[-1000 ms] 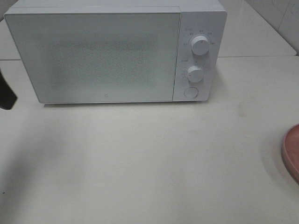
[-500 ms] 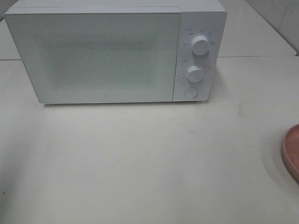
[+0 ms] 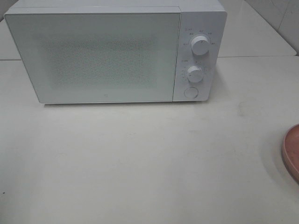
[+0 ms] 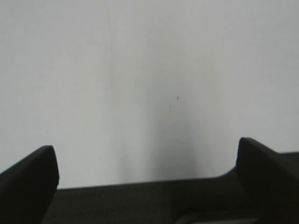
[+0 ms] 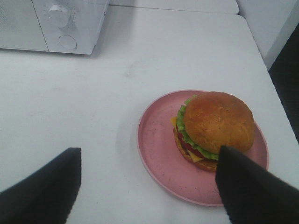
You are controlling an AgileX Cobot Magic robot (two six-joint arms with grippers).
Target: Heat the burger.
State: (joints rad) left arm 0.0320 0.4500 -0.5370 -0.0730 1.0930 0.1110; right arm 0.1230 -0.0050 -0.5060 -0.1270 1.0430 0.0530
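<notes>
At the far side of the counter point(image 3: 140, 158), toward twelve o'clock in the high view, stands a white microwave oven point(image 3: 114, 51) with its door point(image 3: 93, 56) shut. Its control panel lies on the three o'clock side of the door and carries an upper knob point(image 3: 200, 45), a lower knob point(image 3: 195, 73) and a round button point(image 3: 190, 92) below them.

At the three o'clock edge of that view only a sliver of the pink plate point(image 3: 292, 151) shows. The right wrist view shows the whole plate point(image 5: 159, 149) resting on the counter, well apart from the microwave oven point(image 5: 51, 23). The burger point(image 5: 215, 130) sits on the plate, off-centre. Its brown domed bun is on top, with green lettuce, red tomato and yellow cheese showing beneath.

The right gripper point(image 5: 149, 186) hovers above the plate with its jaws spread wide and nothing between them; one dark finger point(image 5: 254, 186) overlaps the burger's edge in the picture, but whether it touches cannot be told.

The left gripper point(image 4: 147, 179) hangs over bare counter point(image 4: 140, 84), its jaws likewise wide apart and empty. Neither arm appears in the high view.
</notes>
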